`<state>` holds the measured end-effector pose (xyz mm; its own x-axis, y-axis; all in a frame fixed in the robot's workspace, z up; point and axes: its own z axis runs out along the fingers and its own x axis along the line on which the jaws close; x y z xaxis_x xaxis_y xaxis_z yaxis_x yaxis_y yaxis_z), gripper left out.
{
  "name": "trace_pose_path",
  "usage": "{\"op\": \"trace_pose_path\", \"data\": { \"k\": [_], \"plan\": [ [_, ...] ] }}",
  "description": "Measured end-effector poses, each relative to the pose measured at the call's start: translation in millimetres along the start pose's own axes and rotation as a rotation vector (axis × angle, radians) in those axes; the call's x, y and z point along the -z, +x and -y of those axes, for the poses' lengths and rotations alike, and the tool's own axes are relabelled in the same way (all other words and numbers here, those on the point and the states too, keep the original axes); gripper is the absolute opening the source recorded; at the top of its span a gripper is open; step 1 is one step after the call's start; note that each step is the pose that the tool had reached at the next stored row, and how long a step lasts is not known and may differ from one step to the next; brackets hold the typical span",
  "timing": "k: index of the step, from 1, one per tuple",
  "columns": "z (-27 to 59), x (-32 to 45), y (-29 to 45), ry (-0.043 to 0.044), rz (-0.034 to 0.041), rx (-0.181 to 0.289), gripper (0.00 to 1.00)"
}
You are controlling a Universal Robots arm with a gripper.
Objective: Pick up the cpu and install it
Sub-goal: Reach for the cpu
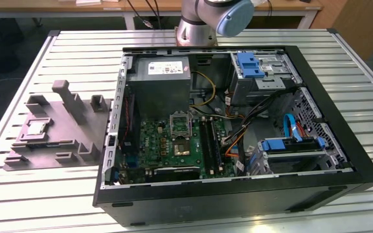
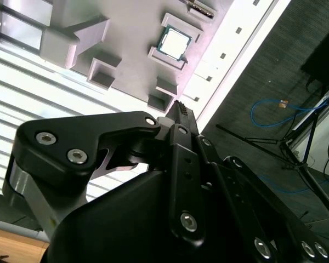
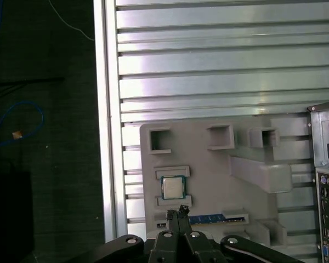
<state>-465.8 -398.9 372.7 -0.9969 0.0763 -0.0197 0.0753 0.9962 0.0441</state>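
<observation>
Plainly a risk, to my eye: the gripper [image 3: 179,211] had its fingertips pressed together, empty, and coming down so would knock the cpu [image 1: 36,128]. A skewed grab could tilt it against its ridges. It lay flat in the grey holder [image 1: 57,141], at the exterior view's left. The gripper hung well above, pointing down.

The arm [image 1: 203,22] ran off the exterior view's top edge; in the first wrist view the gripper [image 3: 179,210] partly hid what seemed a memory stick [image 3: 216,219].
</observation>
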Motion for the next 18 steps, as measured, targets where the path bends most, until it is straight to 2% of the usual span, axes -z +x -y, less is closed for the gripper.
{"op": "trace_pose_path", "data": {
  "k": [18],
  "plan": [
    [-0.3, -0.1, -4.3, 0.0, 0.0, 0.0, 0.11]
  ]
}}
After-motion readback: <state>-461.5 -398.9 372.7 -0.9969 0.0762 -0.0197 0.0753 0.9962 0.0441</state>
